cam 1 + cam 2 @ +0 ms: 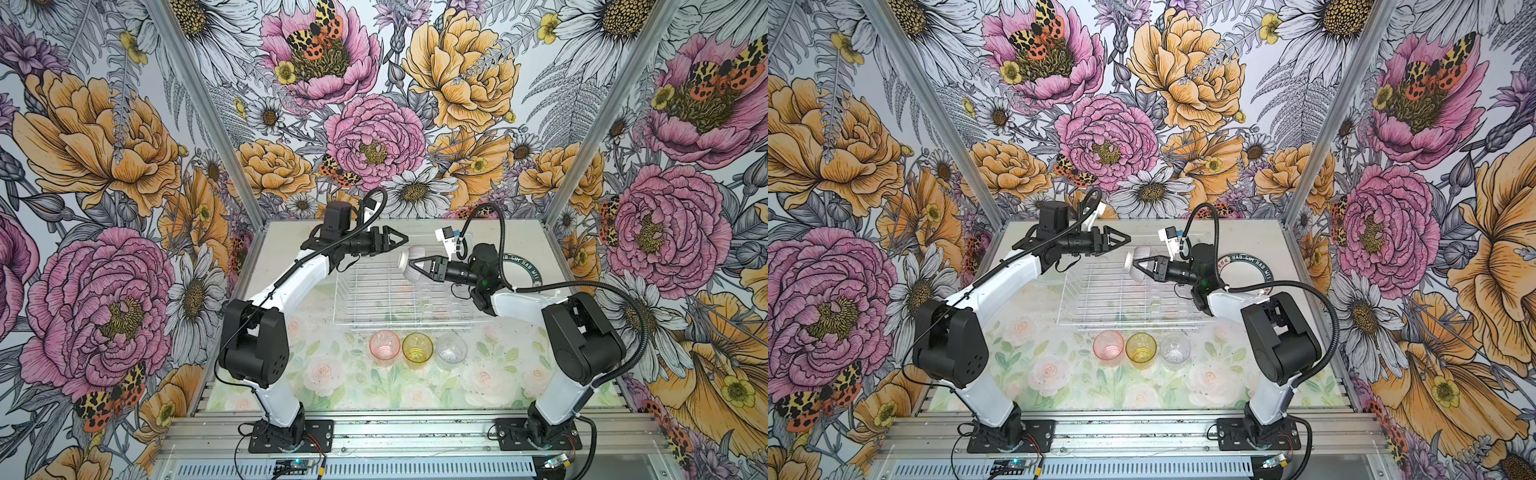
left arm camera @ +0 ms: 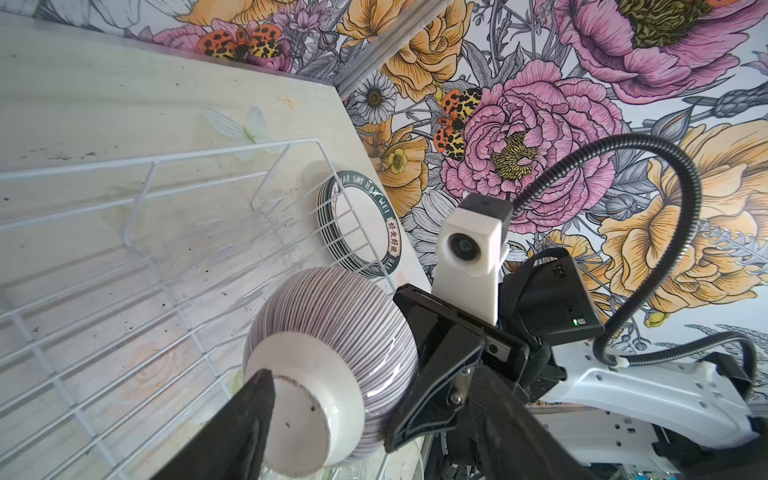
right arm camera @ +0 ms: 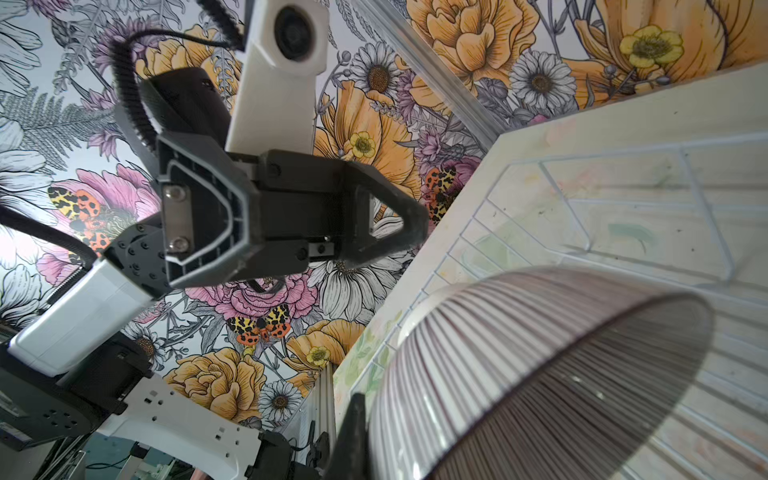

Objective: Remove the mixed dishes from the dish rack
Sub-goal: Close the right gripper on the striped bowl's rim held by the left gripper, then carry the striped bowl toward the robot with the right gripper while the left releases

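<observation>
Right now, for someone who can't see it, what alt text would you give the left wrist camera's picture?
A grey-striped bowl with a white foot hangs over the white wire dish rack, its rim pinched by the right gripper. Outside the rack, a stack of plates lies on the table.

- Three walls close in the space: a back wall (image 1: 374, 104), a left wall (image 1: 83, 208) and a right wall (image 1: 685, 187). All are papered with large pink and orange peonies, white daisies, grey ferns and spotted orange moths.
- Slanting aluminium posts (image 1: 208, 112) mark the two corners.
- The table (image 1: 353, 390) has a pale cover printed with soft pink roses and green leaves.
- A grooved aluminium rail (image 1: 415, 432) runs along its near edge, with a slotted metal grille (image 1: 395, 469) just in front.
- The light is bright and even.
</observation>
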Robot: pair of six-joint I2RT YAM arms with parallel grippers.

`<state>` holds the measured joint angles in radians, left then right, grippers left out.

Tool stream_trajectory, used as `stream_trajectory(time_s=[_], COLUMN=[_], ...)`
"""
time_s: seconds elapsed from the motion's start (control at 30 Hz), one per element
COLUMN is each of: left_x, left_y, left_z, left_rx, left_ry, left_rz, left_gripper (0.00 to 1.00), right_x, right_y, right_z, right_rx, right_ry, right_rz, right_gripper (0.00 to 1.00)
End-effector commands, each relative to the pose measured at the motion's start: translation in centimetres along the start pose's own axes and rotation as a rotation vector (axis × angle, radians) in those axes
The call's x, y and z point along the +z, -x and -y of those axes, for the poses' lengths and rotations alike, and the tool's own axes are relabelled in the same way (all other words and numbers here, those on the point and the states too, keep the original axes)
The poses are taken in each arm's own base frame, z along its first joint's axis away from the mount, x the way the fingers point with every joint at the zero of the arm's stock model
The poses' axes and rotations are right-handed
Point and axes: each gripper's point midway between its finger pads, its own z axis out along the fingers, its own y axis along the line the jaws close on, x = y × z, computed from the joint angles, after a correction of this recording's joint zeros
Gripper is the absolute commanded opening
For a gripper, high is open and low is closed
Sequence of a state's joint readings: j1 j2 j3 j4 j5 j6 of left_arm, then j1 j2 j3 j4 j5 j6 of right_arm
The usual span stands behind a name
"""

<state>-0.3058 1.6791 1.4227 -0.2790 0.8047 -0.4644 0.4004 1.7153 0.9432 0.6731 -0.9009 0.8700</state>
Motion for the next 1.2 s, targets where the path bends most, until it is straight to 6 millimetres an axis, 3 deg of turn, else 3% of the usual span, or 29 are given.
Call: stream_trajectory(time_s=[0.0, 0.13, 0.3, 0.43, 0.6, 0.73, 0.9, 1.0, 1.17], left_x=[-3.1, -7.1, -11.7, -15.1, -18.7, -20.1, -21.3, -22.1, -23.3], left_y=[0.7, 0.5, -1.3, -3.0, -4.5, -5.0, -5.3, -4.8, -4.1], left_z=[-1.4, -3.2, -5.6, -7.3, -8.8, -9.1, -9.3, -9.3, -9.4], left_rx=[0.036, 0.030, 0.010, -0.015, -0.055, -0.074, -0.092, -0.093, -0.107], left_ry=[0.163, 0.333, 0.536, 0.676, 0.792, 0.797, 0.789, 0.786, 0.770], left_rz=[0.076, 0.147, 0.200, 0.228, 0.238, 0.263, 0.285, 0.306, 0.334], left_gripper=[0.76, 0.76, 0.77, 0.78, 0.79, 0.80, 0.80, 0.80, 0.80], right_x=[-0.1, -0.4, -1.0, -0.2, 1.4, 2.6, 3.8, 4.4, 5.3], right_y=[0.6, -0.9, -1.0, -2.1, -4.9, -8.2, -14.2, -18.0, -22.4], right_z=[-1.9, -1.5, -2.5, -4.6, -7.7, -10.2, -12.8, -13.7, -14.4], right_rx=[-0.162, -0.264, -0.321, -0.439, -0.613, -0.777, -1.011, -1.176, -1.356], right_ry=[-0.094, -0.259, -0.325, -0.390, -0.456, -0.483, -0.436, -0.416, -0.379], right_rz=[-0.056, -0.169, -0.191, -0.247, -0.406, -0.553, -0.753, -0.869, -0.998], right_gripper=[0.00, 0.00, 0.00, 0.00, 0.00, 0.00, 0.00, 0.00, 0.00])
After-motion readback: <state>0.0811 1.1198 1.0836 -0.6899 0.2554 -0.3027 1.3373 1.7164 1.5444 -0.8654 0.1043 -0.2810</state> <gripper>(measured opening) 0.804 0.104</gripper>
